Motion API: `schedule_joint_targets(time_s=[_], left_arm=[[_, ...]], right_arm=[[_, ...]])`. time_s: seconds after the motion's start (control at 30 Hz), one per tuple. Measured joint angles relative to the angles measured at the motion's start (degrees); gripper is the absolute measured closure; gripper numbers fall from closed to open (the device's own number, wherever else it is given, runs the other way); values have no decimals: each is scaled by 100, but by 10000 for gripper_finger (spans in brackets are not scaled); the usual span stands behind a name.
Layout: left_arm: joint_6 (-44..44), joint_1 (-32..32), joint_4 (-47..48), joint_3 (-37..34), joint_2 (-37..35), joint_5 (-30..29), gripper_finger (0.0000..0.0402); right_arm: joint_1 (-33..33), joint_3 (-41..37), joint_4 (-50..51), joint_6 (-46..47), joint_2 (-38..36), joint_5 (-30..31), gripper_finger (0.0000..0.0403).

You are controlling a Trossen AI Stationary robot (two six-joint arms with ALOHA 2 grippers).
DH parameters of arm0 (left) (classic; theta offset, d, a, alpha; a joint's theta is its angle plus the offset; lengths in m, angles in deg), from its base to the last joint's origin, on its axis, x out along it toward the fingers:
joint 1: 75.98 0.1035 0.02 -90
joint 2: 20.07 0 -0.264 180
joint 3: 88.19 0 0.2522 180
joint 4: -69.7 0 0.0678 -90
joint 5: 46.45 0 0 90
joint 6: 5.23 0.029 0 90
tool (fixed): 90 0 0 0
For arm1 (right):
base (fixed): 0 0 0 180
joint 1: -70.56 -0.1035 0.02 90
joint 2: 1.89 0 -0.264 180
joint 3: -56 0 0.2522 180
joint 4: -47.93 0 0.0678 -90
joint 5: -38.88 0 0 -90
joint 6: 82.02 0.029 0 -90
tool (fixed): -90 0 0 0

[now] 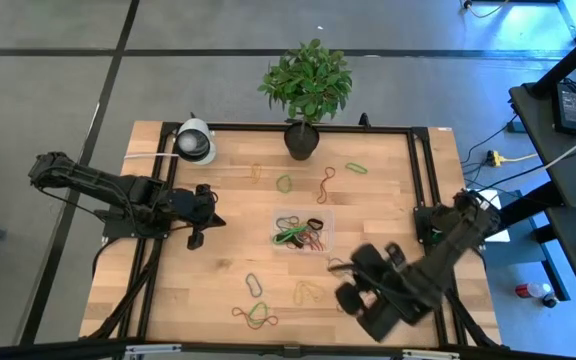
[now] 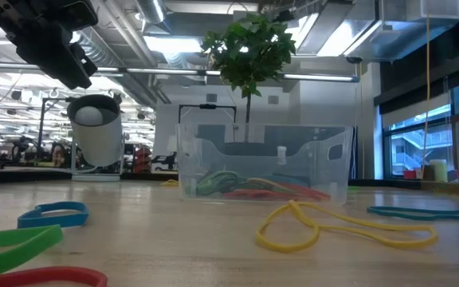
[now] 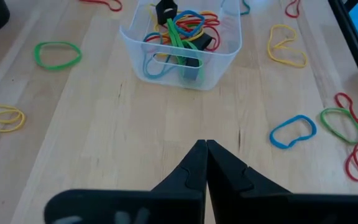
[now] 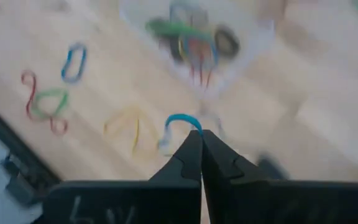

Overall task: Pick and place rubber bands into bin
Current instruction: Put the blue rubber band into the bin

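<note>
The bin [image 1: 303, 232], a small clear tray, stands at mid-table with several coloured rubber bands [image 3: 180, 34] lying inside it. More rubber bands lie loose on the wood around it: yellow [image 2: 309, 227], blue [image 3: 293, 130], green and red [image 1: 256, 312]. My left gripper [image 1: 196, 240] hovers shut to the left of the bin, holding nothing [image 3: 205, 146]. My right gripper [image 4: 201, 134] is raised over the near right part of the table [image 1: 353, 300], shut on a blue rubber band [image 4: 178, 121]. My right gripper pinches the blue rubber band [image 4: 188, 123] between its two fingers, right at their tips. The fingers slant steeply down from above. The band curls out from the tips as a slack loop, with the table well below it.
A potted plant [image 1: 306, 85] and a white lamp stand at the far edge. Black rails [image 1: 423, 170] run along the table's sides. Loose bands lie scattered behind and in front of the bin, with bare wood between them.
</note>
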Motion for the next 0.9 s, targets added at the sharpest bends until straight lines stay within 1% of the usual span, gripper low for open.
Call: schedule_joint_targets(time_s=[0.1, 0.27, 0.43, 0.53, 0.73, 0.9], left_arm=[[0, 0, 2, 0, 0, 0, 399], [2, 0, 2, 0, 0, 0, 401], [2, 0, 2, 0, 0, 0, 399], [1, 0, 2, 0, 0, 1, 400], [0, 0, 4, 0, 0, 1, 399], [21, 0, 4, 0, 0, -3, 400]], right_arm=[[440, 148, -39, -724, -2, 205, 403], [1110, 318, -125, -1866, 0, 257, 403], [1419, 523, -458, -2711, 2, 233, 403], [1432, 646, -554, -2922, 2, 179, 403], [1151, 786, -641, -2922, 0, -422, 403], [855, 731, -613, -2481, 0, -900, 403]])
